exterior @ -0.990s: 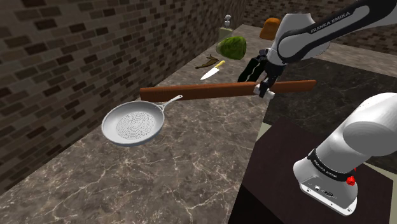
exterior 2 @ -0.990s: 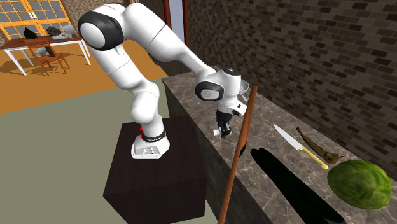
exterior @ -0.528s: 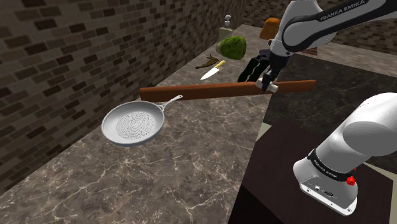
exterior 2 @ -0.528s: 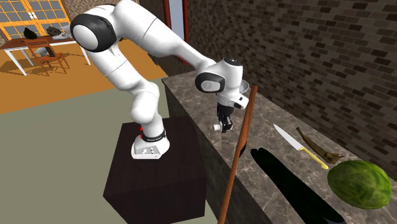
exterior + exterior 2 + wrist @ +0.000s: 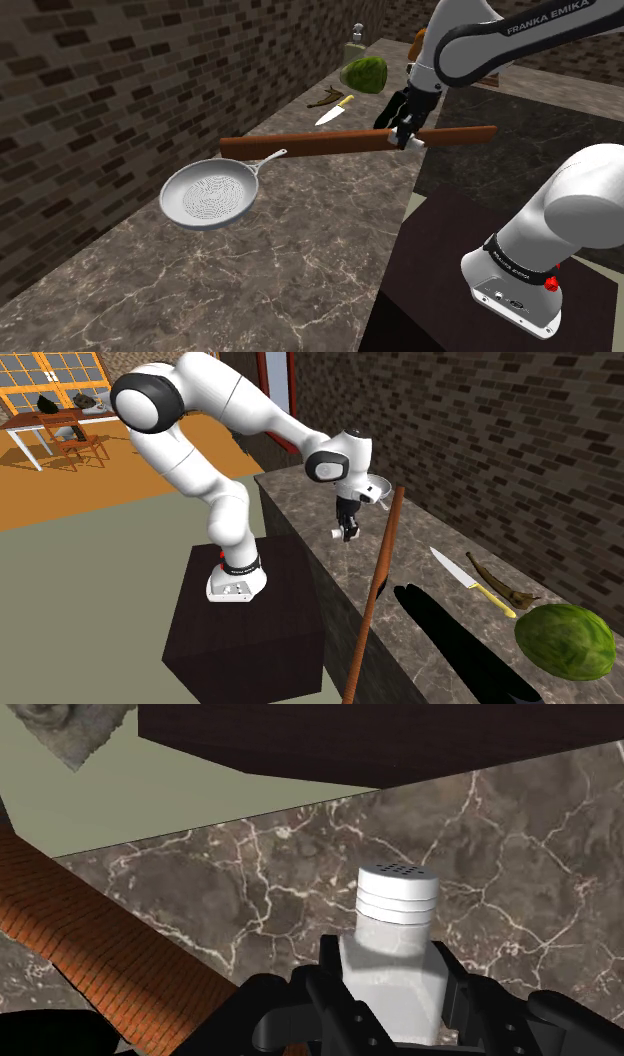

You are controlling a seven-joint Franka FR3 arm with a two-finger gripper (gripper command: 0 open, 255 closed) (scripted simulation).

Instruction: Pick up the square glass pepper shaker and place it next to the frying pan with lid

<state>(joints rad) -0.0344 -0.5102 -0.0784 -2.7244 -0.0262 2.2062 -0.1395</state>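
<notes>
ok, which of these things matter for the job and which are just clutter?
Job: pepper shaker, clasped in the end effector; grey frying pan.
Lying about: knife, green cabbage, brick-patterned beam, dark curved thing beside the knife.

Pincer (image 5: 395,992) downward, tightly closed.

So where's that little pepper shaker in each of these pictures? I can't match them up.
Shoulder view: the pepper shaker is the white bit in the jaws, upper right, against the long reddish-brown bar.
Second exterior view: a white bit at the jaws' tip, near the centre, left of the bar.
Wrist view: close up, white-capped, clasped between the jaws, with the bar beside it.
Shared landmark: the bar.
</notes>
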